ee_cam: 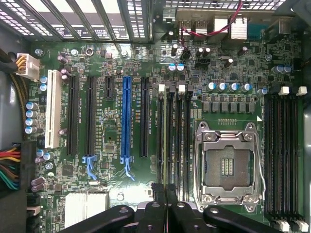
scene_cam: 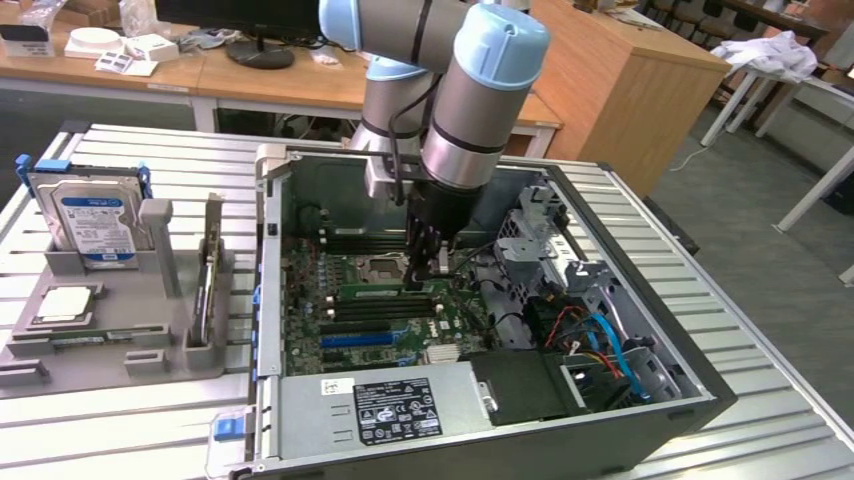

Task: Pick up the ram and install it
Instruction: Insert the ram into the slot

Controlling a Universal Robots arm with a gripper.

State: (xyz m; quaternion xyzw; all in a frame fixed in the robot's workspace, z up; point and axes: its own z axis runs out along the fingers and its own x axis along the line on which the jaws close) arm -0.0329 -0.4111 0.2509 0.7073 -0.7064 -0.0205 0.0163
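Ram (scene_cam: 371, 291) on motherboard (scene_cam: 315, 350), gripper (ee_cam: 165, 194) closed — wrist view

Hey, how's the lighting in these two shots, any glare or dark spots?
Exterior view: even room light, with a bright sheen on the metal table and the arm, and the computer case is dimmer inside, under the arm. Wrist view: the motherboard is evenly lit, with glare behind the vent grille and a dark edge by the cables.
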